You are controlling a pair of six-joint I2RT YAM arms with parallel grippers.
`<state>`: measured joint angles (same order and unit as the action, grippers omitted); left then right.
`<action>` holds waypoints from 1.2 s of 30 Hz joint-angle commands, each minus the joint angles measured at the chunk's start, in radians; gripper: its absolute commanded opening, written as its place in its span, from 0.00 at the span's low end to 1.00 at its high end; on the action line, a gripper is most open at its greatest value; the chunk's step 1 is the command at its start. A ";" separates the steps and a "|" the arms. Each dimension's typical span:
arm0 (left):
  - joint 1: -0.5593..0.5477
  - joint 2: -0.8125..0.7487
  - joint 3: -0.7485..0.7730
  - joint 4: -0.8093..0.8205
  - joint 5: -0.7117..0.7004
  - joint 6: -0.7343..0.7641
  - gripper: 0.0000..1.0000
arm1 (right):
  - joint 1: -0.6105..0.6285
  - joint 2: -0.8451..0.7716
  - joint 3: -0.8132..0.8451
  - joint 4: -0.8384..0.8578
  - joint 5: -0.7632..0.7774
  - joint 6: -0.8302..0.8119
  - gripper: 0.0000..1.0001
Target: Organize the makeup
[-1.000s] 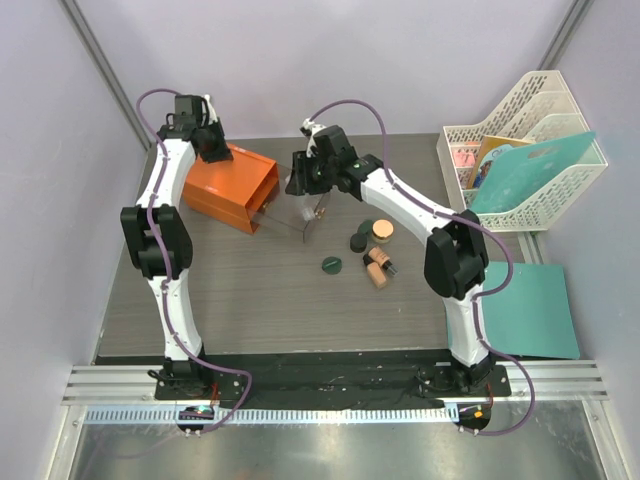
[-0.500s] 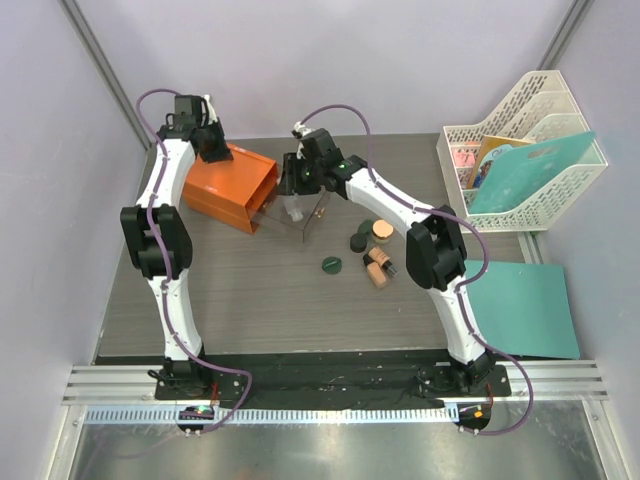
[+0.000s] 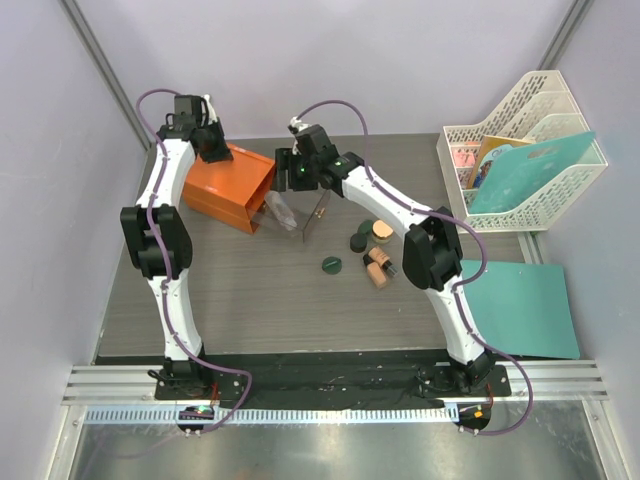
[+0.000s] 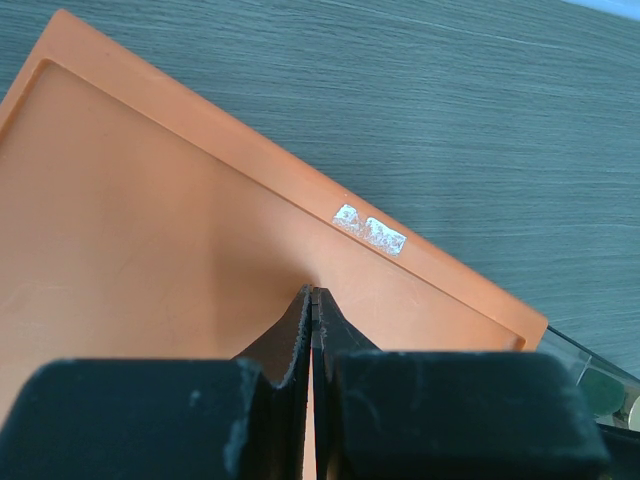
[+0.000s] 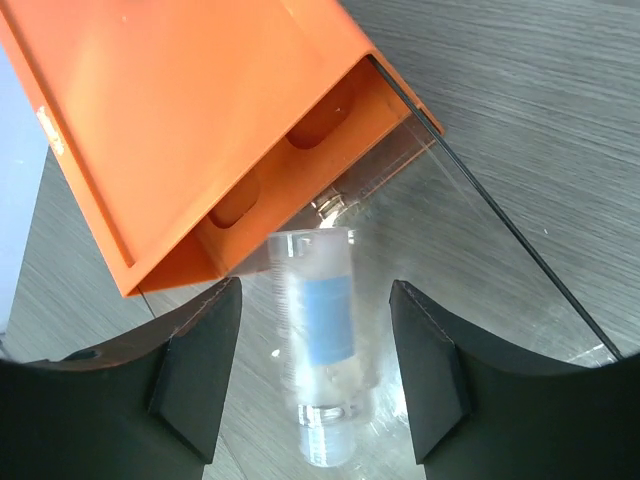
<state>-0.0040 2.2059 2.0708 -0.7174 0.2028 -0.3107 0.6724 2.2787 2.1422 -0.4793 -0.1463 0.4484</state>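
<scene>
- Makeup is split: a clear plastic tube point(image 5: 320, 330) lies in the clear pulled-out drawer point(image 5: 505, 255) of the orange drawer box point(image 3: 225, 185); dark green round jars point(image 3: 360, 238), a tan-lidded jar point(image 3: 382, 231) and tan-and-black cylinders point(image 3: 378, 268) sit on the table point(image 3: 250, 290) nearby.
- Our right gripper point(image 5: 315, 300) stands spread over the tube, holding nothing; our left gripper point(image 4: 312, 305) is clenched, tips against the box top.
- We judge a lifting finger could snag the drawer wall and drag the box.
- Only the right wrist view shows the tube plainly; only the top view, all the loose pieces.
</scene>
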 commanded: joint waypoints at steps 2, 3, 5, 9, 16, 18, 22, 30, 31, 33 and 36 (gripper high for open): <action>0.001 0.236 -0.153 -0.436 -0.098 0.047 0.00 | 0.004 -0.116 0.024 0.016 0.080 -0.034 0.67; 0.001 0.238 -0.153 -0.436 -0.097 0.045 0.00 | 0.006 -0.164 0.009 0.015 0.097 -0.045 0.67; -0.001 0.236 -0.155 -0.435 -0.098 0.045 0.00 | 0.004 -0.223 -0.057 0.013 0.142 -0.095 0.67; 0.001 0.238 -0.153 -0.438 -0.095 0.041 0.00 | 0.001 -0.398 -0.268 -0.048 0.246 -0.171 0.68; 0.001 0.249 -0.135 -0.453 -0.086 0.050 0.00 | -0.020 -0.580 -0.666 -0.127 0.292 -0.201 0.68; 0.001 0.247 -0.138 -0.453 -0.088 0.048 0.00 | -0.025 -0.604 -0.763 -0.137 0.295 -0.186 0.68; 0.001 0.248 -0.138 -0.455 -0.086 0.051 0.00 | -0.028 -0.608 -0.869 -0.154 0.295 -0.166 0.67; 0.029 0.248 -0.143 -0.453 -0.075 0.056 0.00 | -0.036 -0.541 -0.901 -0.246 0.304 -0.143 0.64; 0.029 0.247 -0.146 -0.453 -0.077 0.056 0.00 | -0.036 -0.535 -0.900 -0.249 0.303 -0.146 0.64; 0.027 0.247 -0.147 -0.450 -0.077 0.055 0.00 | -0.037 -0.512 -0.907 -0.257 0.298 -0.151 0.63; 0.030 0.247 -0.147 -0.453 -0.077 0.058 0.00 | -0.037 -0.478 -0.920 -0.257 0.280 -0.158 0.61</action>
<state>0.0181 2.2131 2.0785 -0.7227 0.2478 -0.3115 0.6384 1.7641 1.2274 -0.7158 0.1364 0.2935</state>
